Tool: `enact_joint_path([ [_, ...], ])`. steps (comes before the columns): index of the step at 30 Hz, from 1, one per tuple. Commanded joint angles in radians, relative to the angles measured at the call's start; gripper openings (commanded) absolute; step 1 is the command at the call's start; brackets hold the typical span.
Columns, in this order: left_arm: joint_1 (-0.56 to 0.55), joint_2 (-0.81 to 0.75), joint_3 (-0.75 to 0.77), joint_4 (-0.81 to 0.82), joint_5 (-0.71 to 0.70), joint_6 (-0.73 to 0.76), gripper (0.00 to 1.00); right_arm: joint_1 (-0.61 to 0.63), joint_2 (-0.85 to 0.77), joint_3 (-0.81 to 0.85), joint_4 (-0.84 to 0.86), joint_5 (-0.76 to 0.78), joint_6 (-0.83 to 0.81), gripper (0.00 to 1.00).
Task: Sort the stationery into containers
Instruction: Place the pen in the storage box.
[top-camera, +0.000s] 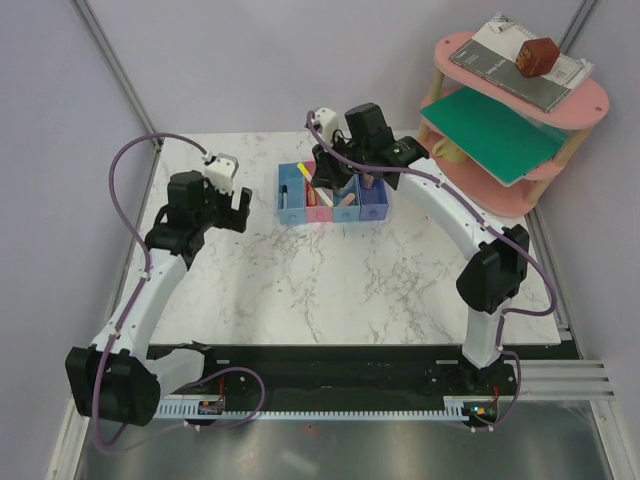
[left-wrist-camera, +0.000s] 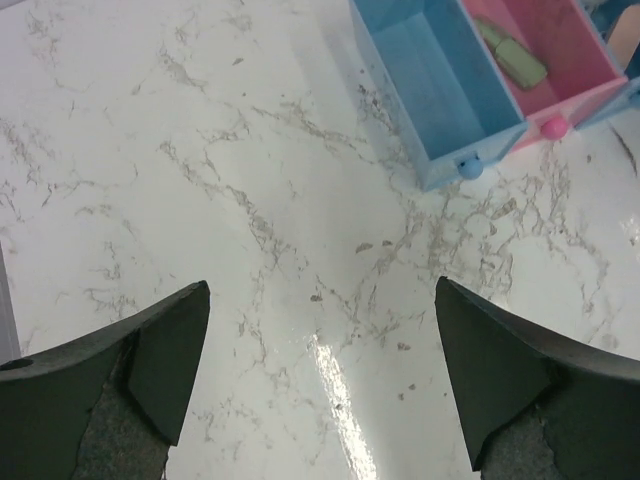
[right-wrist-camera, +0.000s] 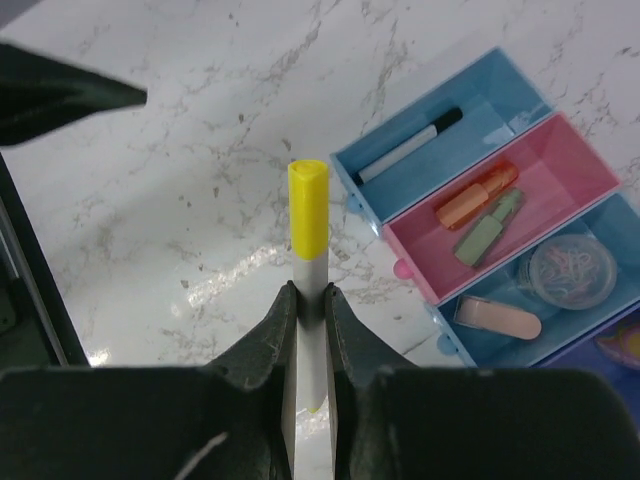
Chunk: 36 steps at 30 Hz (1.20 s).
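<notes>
1. The right gripper (right-wrist-camera: 310, 293) was clamped tight on a yellow-capped marker (right-wrist-camera: 308, 215). Its fingers pinched the white barrel, and the cap stuck out past them.
2. From above, that gripper and marker hung over the joined row of bins (top-camera: 330, 213) at the far middle of the marble table (left-wrist-camera: 200, 150).
3. A black-and-white pen (right-wrist-camera: 410, 147) lay slantwise in the light blue bin (right-wrist-camera: 495, 108).
4. An orange highlighter (right-wrist-camera: 477, 196) and a pale green highlighter (right-wrist-camera: 488, 228) lay side by side in the pink bin (right-wrist-camera: 565, 160).
5. The next blue bin (right-wrist-camera: 575, 325) held a clear round case (right-wrist-camera: 572, 268) and a pink eraser (right-wrist-camera: 498, 318).
6. The left gripper (left-wrist-camera: 320, 288) stood wide open, holding nothing, over bare marble to the left of the bins.
</notes>
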Motion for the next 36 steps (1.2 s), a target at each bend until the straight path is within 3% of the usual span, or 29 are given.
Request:
enact_joint_path([
  [1,0.001,-0.130,-0.103,0.032,-0.006,0.125,1.00,-0.067,0.109,0.105,0.237,-0.099,0.202,0.00],
  [5,0.001,-0.191,-0.131,-0.011,0.036,0.190,1.00,-0.099,0.258,0.186,0.408,-0.170,0.410,0.00],
  [9,0.001,-0.247,-0.146,-0.028,0.070,0.217,1.00,-0.098,0.420,0.255,0.517,-0.210,0.518,0.00],
  [14,-0.001,-0.297,-0.157,-0.043,0.134,0.227,1.00,-0.101,0.534,0.306,0.593,-0.233,0.564,0.00],
  [22,-0.001,-0.273,-0.149,-0.043,0.180,0.224,1.00,-0.101,0.585,0.225,0.709,-0.231,0.609,0.00],
  [23,-0.001,-0.265,-0.149,-0.042,0.185,0.224,1.00,-0.102,0.587,0.220,0.709,-0.230,0.606,0.02],
  [24,-0.001,-0.261,-0.146,-0.040,0.186,0.221,1.00,-0.101,0.585,0.206,0.706,-0.227,0.600,0.15],
  [27,-0.001,-0.238,-0.146,-0.030,0.195,0.214,1.00,-0.101,0.565,0.171,0.690,-0.208,0.551,0.39],
  [30,-0.001,-0.224,-0.148,-0.022,0.212,0.211,1.00,-0.099,0.545,0.143,0.687,-0.193,0.508,0.53],
  [36,-0.003,-0.221,-0.133,-0.034,0.218,0.191,1.00,-0.099,0.490,0.123,0.598,-0.156,0.423,0.63],
])
